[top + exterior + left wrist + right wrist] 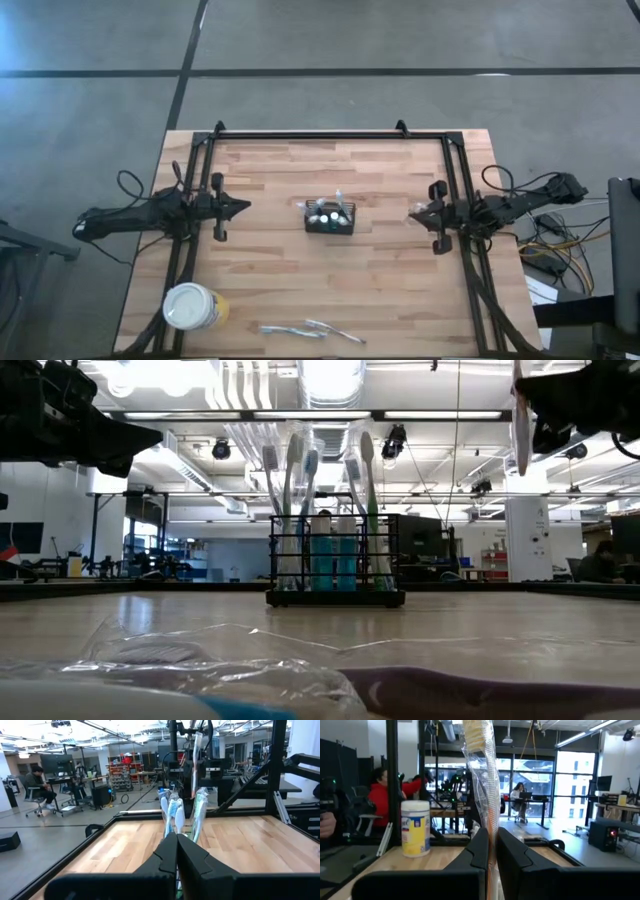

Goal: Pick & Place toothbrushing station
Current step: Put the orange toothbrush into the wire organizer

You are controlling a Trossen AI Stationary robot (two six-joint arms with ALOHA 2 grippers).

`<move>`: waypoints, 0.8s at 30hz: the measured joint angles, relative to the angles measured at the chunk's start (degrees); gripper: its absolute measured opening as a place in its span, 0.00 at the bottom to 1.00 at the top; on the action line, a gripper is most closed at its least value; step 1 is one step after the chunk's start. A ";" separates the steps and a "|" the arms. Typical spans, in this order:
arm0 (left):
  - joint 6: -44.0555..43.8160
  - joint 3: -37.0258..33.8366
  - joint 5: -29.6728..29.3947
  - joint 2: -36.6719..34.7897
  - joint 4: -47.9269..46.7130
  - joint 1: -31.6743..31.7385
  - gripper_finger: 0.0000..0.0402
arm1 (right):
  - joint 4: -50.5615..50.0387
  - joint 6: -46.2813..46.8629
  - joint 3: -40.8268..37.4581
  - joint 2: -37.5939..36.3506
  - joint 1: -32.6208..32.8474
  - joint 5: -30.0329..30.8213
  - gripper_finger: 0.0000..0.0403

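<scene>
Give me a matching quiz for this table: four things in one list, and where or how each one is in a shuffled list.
Things
1. black caddy
2. white tub
3. right tool
4. left tool

Places or states
A. near the table corner on the left arm's side
B. middle of the table, with upright toothbrushes in it
C. shut on a wrapped toothbrush
D. shut, holding nothing

Pairs: 1-B, 2-A, 3-C, 4-D

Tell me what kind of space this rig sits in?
Likely an open robotics lab or workshop: exposed ceiling ducts and strip lights, people at computer desks, and a black-framed wooden table holding the toothbrushing station.
</scene>
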 joint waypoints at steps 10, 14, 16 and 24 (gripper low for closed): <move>-0.44 0.00 -0.15 -0.01 0.02 0.00 0.02 | 6.61 -0.97 0.02 0.60 -0.03 2.18 0.03; -0.40 0.00 -0.53 0.01 0.07 0.00 0.02 | 8.58 -2.46 2.89 4.68 -0.75 2.66 0.03; -0.38 0.00 -0.95 0.01 0.09 0.00 0.02 | 8.40 -2.46 6.02 8.48 -1.86 3.48 0.03; -0.36 0.00 -0.95 0.01 0.08 -0.01 0.02 | 8.59 -5.48 21.05 29.87 -5.77 0.73 0.03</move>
